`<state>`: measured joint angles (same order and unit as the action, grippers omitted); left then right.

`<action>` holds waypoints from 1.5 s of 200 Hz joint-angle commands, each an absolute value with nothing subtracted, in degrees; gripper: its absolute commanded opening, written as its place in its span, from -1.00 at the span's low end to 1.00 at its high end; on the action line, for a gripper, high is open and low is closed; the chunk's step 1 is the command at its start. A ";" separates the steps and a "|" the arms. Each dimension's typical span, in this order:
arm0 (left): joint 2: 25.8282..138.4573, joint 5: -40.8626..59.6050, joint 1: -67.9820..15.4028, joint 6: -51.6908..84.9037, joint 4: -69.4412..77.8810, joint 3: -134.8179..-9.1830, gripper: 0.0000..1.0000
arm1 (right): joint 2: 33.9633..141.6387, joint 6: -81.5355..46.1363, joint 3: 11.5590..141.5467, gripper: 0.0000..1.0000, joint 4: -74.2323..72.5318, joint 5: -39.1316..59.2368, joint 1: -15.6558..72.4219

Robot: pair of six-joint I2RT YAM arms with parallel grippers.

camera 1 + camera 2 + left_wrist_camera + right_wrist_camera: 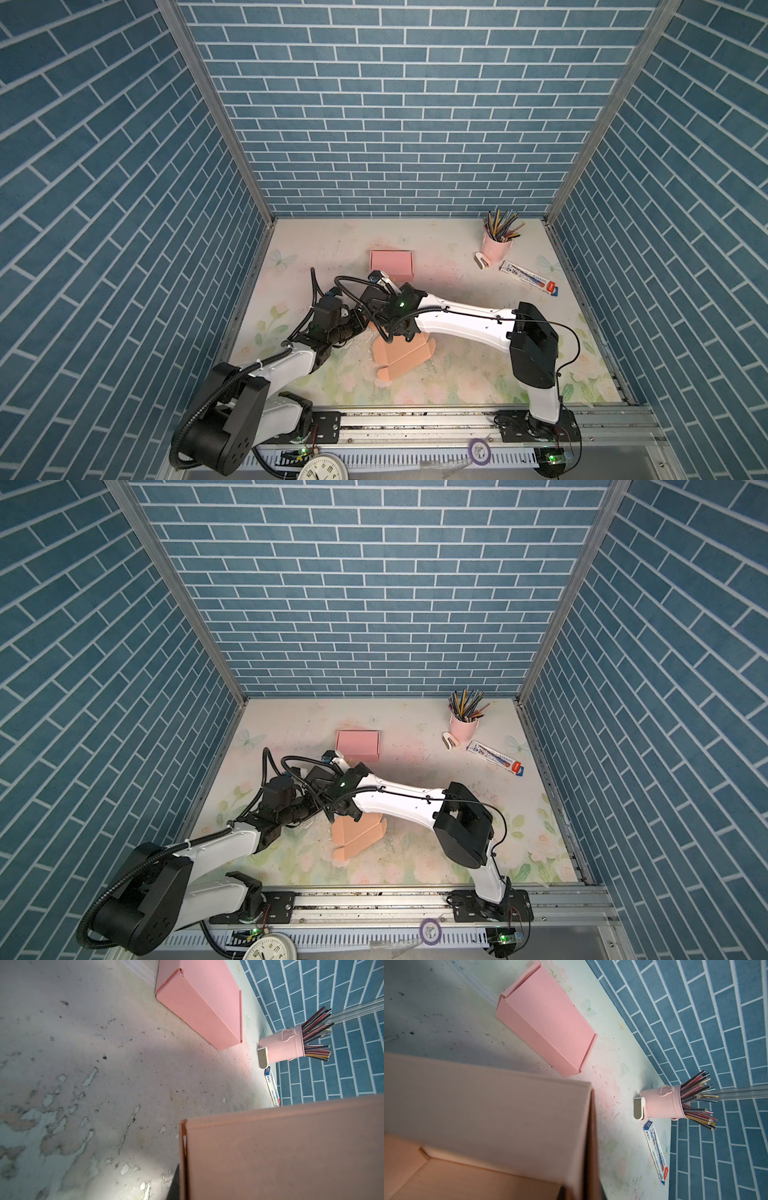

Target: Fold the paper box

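The paper box (401,357) (358,833) is peach card, partly folded, with walls raised, and lies at the middle of the table in both top views. Both arms meet over its far left end. My left gripper (365,323) (182,1188) is shut on one upright wall (280,1153) of the box; a dark finger (175,1184) shows against the wall's edge. From the right, my right gripper (387,329) (583,1192) is shut on the doubled edge of another wall (488,1105), and the box's inside floor (467,1180) shows below it. Both sets of fingertips are mostly hidden.
A folded pink box (391,264) (199,1012) (548,1028) lies behind the arms. At the back right stand a pink pencil cup (494,247), a white stapler (483,261) and a pen carton (530,277). The arm rail (415,419) runs along the front edge.
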<state>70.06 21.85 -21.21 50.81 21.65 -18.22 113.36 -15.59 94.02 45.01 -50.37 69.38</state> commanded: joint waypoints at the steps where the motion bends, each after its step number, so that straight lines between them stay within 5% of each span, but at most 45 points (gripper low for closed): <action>1: 69.50 20.99 -21.54 50.42 22.52 -19.95 -0.84 | 114.69 -15.21 95.38 -0.76 47.57 -51.58 69.79; 37: 69.52 20.90 -21.61 50.40 22.41 -20.18 -0.84 | 114.98 -14.95 95.32 -0.71 47.73 -52.26 69.87; 114: 70.14 18.79 -22.62 50.06 22.19 -20.13 -0.84 | 116.79 -13.40 94.71 -1.00 48.85 -53.09 70.33; 171: 70.36 18.11 -23.03 49.76 22.80 -19.94 -0.84 | 116.14 -15.47 94.47 -1.00 49.14 -53.41 70.71; 215: 70.14 17.75 -22.95 49.39 22.83 -19.43 -0.84 | 113.41 -16.00 94.20 -0.67 46.93 -52.77 71.16; 262: 68.85 17.18 -22.94 49.48 22.15 -19.12 -0.85 | 113.39 -16.06 94.32 -0.60 46.98 -53.96 71.53; 300: 68.21 17.13 -23.09 49.48 21.62 -19.05 -0.84 | 113.92 -15.99 93.93 -0.86 47.16 -54.90 71.55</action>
